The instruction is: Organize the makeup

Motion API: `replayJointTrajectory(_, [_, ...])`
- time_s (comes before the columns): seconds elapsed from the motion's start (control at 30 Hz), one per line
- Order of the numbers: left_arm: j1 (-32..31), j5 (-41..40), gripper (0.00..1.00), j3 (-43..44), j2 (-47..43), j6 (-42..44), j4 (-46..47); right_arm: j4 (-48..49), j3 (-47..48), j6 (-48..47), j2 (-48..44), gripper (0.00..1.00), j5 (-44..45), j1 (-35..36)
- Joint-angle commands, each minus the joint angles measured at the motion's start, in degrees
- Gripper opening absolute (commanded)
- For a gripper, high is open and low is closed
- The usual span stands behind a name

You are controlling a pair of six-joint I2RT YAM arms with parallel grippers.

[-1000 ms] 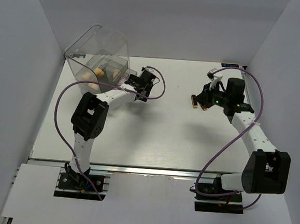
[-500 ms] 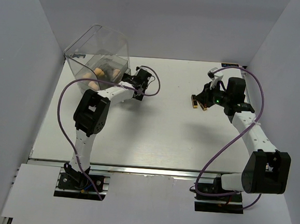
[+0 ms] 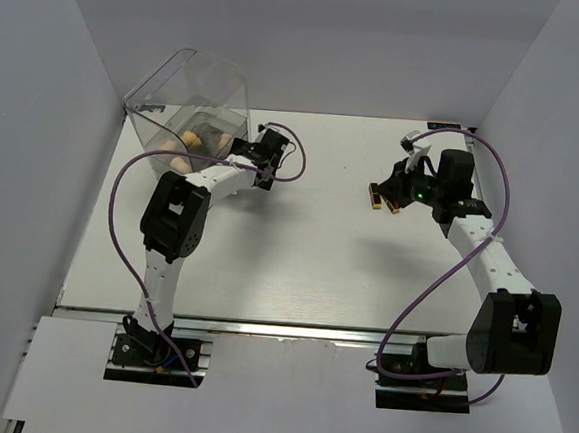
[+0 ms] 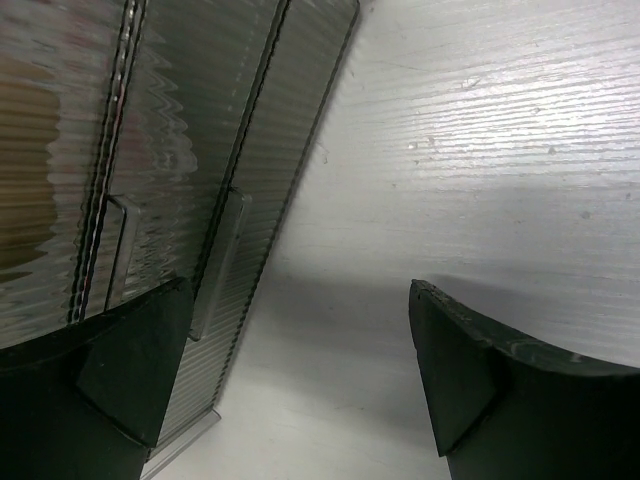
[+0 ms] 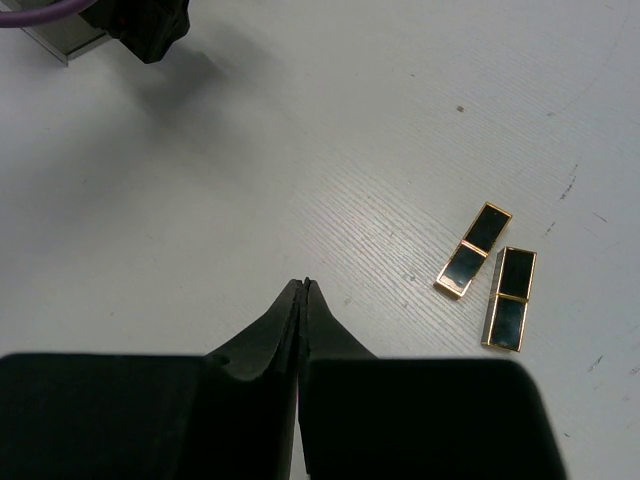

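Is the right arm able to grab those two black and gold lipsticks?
Probably yes. The lipsticks lie on bare table close beside the right tool, nothing between. It is shut, so must open first.

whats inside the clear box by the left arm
Tan sponges show through the clear box wall, their count unclear. The left arm and reflections hide the rest, so anything else inside cannot be made out.

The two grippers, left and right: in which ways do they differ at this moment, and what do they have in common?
The left gripper stands wide open; the right gripper is shut tight. The left gripper is beside the clear drawer box; the right gripper is near the lipstick tubes. Both are black and hold nothing.
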Motion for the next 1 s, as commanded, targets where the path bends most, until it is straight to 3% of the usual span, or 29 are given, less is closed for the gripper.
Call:
replayJointTrajectory(0.0, [1.2, -2.3, 0.98, 1.3, -1.1, 0.6, -0.4, 1.7, 2.1, -0.6, -0.1, 0.01, -1.3, -0.4])
replayJointTrajectory(0.5, [1.1, 4.4, 0.98, -4.5, -7.7, -1.4, 4.1, 1.5, 2.1, -0.6, -0.2, 0.04, -1.7, -0.4])
replayJointTrajectory(0.67, [0.8, 15.3, 0.98, -9.1, -13.7, -2.5, 7.5, 0.5, 3.2, -0.4, 0.9, 0.06, -3.4, -0.4])
replayJointTrajectory(0.77, [0.3, 20.6, 0.98, -14.4, -20.5, -3.5, 10.5, -1.6, 4.7, -1.3, 2.7, 0.11, -6.0, -0.2])
replayJointTrajectory(0.97, [-0.2, 26.0, 0.98, -25.5, -39.1, -7.3, 13.2, -8.1, 10.9, -5.0, 11.4, 0.33, -8.4, 5.3])
